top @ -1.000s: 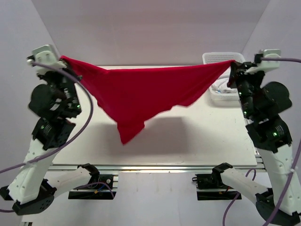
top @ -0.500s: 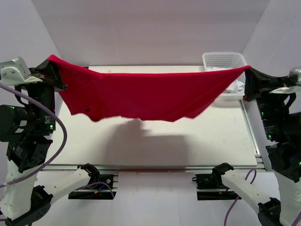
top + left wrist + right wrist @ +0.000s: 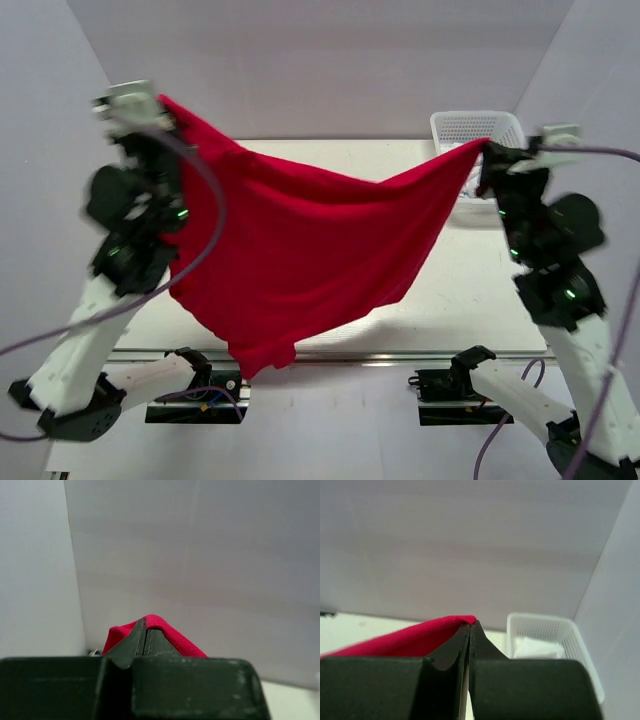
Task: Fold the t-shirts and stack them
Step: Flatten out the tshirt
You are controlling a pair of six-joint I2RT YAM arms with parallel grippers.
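Above the table (image 3: 470, 290), we hold the red t-shirt (image 3: 300, 250) in the air between our two arms. Our left gripper (image 3: 165, 105) is pressed together on one corner of the cloth, high on the left side. Our right gripper (image 3: 489, 150) pinches another corner, a little lower on the right. Both wrist views show the fingers closed with a red fold between them. The shirt hangs as a loose sheet that sags in the middle, and its lowest tip drops past the near edge of the table, so none of it seems to lie flat yet. We judge that we are at the spreading step, before any fold is made. The next move calls for bringing both corners down evenly and away from the near edge, so that the cloth lands smooth and not bunched. Behind the right gripper a white mesh basket (image 3: 478, 125) stands at the far right corner, with something white inside. The shirt corner is near it, so we must take care that the cloth does not catch its rim.
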